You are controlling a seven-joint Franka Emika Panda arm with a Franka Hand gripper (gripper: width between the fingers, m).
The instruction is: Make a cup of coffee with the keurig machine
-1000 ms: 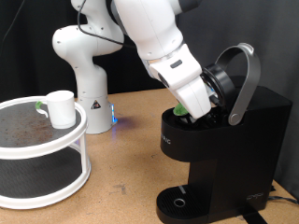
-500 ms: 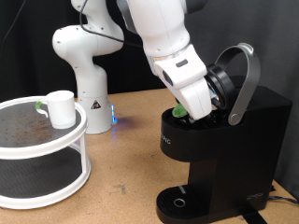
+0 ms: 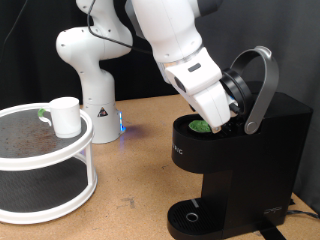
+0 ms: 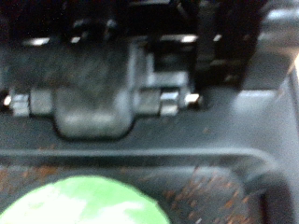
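The pincer (image 3: 222,116), its grip state hidden, hovers at the open keurig (image 3: 235,160) over a green-topped pod (image 3: 202,126), likely seating it, while the cup (image 3: 63,115) waits on the rack (image 3: 50,165).

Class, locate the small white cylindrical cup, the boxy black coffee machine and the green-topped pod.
small white cylindrical cup (image 3: 65,116): exterior view, its side wall.
boxy black coffee machine (image 3: 255,160): exterior view, its flat side panel.
green-topped pod (image 4: 84,201): wrist view, its green top.
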